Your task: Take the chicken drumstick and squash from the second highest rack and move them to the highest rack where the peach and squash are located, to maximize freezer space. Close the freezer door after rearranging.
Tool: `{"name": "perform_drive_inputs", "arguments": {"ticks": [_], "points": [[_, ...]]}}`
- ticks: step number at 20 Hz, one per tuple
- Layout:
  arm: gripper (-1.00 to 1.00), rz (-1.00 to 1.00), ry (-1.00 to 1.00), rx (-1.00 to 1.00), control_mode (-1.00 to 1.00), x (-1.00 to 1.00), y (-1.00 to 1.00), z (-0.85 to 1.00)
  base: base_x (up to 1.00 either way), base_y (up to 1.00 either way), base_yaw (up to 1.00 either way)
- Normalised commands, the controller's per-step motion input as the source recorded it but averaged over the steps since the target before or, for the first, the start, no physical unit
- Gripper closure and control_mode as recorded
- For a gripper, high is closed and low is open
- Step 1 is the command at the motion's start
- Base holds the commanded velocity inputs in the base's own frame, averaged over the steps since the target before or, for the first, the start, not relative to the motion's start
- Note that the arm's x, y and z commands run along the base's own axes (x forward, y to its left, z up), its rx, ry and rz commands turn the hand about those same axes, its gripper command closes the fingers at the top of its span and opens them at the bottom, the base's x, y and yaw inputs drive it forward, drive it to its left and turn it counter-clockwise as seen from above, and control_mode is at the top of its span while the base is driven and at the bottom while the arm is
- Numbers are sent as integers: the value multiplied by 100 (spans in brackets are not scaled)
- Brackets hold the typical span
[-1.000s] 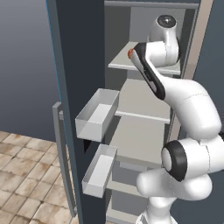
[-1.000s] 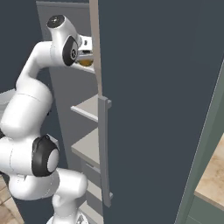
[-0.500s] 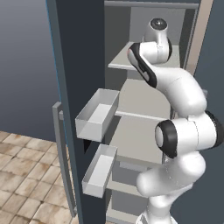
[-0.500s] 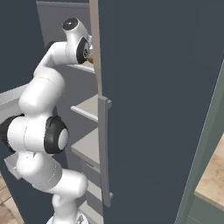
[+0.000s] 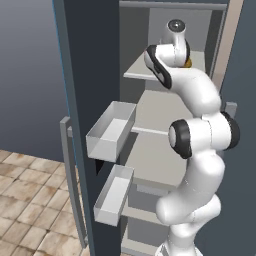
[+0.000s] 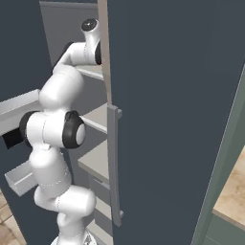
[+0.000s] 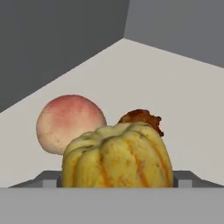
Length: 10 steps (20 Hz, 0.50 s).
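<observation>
Left base view first: we see the white arm (image 5: 197,150) rising from five o'clock and reaching up to the highest rack (image 5: 145,70) of the open freezer. At the hand, near one o'clock, a sliver of orange-yellow peeks past the wrist, too small for us to name. On the open door (image 5: 85,90) at nine o'clock hang two pale door bins (image 5: 111,131), one above the other. Tan floor tiles (image 5: 30,200) spread at seven o'clock.

Over to the right base view: we have the arm climbing from seven o'clock to the upper shelves at eleven, the hand tucked behind the dark door edge (image 6: 112,158).

Now the hand view: we're looking across a pale shelf floor (image 7: 175,87) into a grey back corner at twelve o'clock. The squash (image 7: 117,156), ribbed yellow with orange streaks, sits at six o'clock, ribs running up and down, squat, with no clear long axis. The peach (image 7: 70,122) sits at nine o'clock, touching or just behind it. The browned chicken drumstick (image 7: 142,118) pokes out behind the squash's top toward one o'clock; its length is hidden. The gripper's jaws stand wide; whether they clasp the squash we cannot tell.
</observation>
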Motion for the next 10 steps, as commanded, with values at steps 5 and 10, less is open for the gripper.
{"name": "perform_drive_inputs", "arguments": {"ticks": [5, 10], "points": [[100, 0, 1, 0, -100, 55, -10, -9, 0, 0, 0], [-100, 0, 1, 0, -100, 11, -5, -23, 0, 0, 0]]}}
